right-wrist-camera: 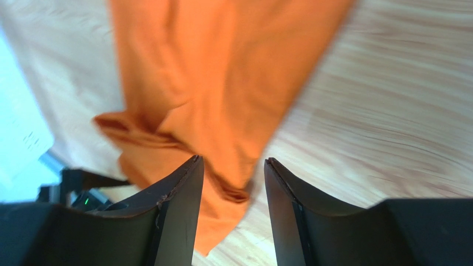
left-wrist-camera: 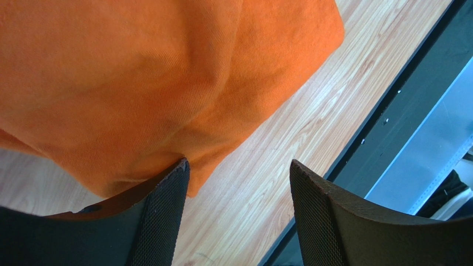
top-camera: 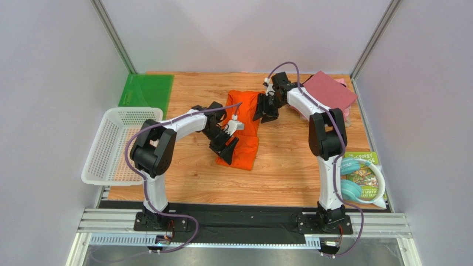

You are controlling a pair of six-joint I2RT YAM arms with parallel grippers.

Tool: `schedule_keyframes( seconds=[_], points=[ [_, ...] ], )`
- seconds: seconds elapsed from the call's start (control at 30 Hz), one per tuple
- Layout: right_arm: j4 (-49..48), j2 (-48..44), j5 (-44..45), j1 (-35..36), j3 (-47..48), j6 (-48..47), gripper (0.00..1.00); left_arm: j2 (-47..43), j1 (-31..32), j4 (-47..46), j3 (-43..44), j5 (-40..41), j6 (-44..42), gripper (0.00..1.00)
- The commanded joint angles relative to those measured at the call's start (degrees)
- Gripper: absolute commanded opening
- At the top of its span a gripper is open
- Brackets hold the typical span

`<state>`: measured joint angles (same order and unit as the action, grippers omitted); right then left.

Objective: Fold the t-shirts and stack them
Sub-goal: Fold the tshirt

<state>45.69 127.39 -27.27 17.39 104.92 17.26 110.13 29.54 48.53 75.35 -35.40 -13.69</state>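
Observation:
The bright orange t-shirt (top-camera: 244, 124) lies folded into a long strip in the middle of the wooden table. My left gripper (top-camera: 225, 147) is open over its near left corner. In the left wrist view the shirt (left-wrist-camera: 139, 83) fills the upper left, and the left fingertip (left-wrist-camera: 166, 194) touches its edge, with bare wood between the jaws (left-wrist-camera: 238, 166). My right gripper (top-camera: 265, 112) is open at the shirt's far right edge. In the right wrist view a shirt corner (right-wrist-camera: 222, 100) lies beneath the jaws (right-wrist-camera: 233, 162). A folded maroon t-shirt (top-camera: 328, 91) rests on a pink one (top-camera: 348, 113) at the back right.
A white mesh basket (top-camera: 119, 144) stands at the left edge, with a flat green sheet (top-camera: 147, 91) behind it. A green booklet with white and teal headphones on it lies at the right by the right arm. A black rail (left-wrist-camera: 388, 127) borders the table's near edge.

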Motion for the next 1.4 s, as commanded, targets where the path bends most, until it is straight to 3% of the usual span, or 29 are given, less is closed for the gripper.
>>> schedule_keyframes(
  seconds=[0.0, 0.1, 0.23, 0.37, 0.67, 0.93, 1.37],
  points=[
    [-1.3, -3.99, -11.05, 2.3, 0.02, -3.37, 0.51, -4.48, 0.08, -1.07, -1.52, 0.42, -1.6, 0.73],
    [-1.31, -3.56, -14.47, 3.79, 0.89, -4.6, 0.51, -5.8, 0.08, -1.51, -1.96, 1.29, -1.51, 0.73],
    [6.92, 3.1, -17.2, 5.9, 11.14, -9.42, 0.5, -10.87, -1.15, -2.65, -2.23, -0.19, -0.55, 0.73],
    [10.46, 6.89, -18.26, 7.48, 15.82, -13.03, 0.51, -15.72, -7.19, -4.76, 0.05, -3.09, 2.44, 0.73],
    [15.57, 7.43, -10.8, 7.66, 12.85, -21.74, 0.54, -18.81, -14.85, -3.36, 4.72, -4.15, 4.55, 0.73],
    [16.62, 7.34, -3.42, 7.93, 11.0, -22.79, 0.54, -18.98, -15.74, -3.36, 3.75, -5.73, 4.9, 0.73],
    [17.06, 11.82, -7.54, 9.59, 14.87, -22.71, 0.52, -17.49, -15.74, -3.18, 4.36, -6.97, 5.34, 0.73]
  ],
)
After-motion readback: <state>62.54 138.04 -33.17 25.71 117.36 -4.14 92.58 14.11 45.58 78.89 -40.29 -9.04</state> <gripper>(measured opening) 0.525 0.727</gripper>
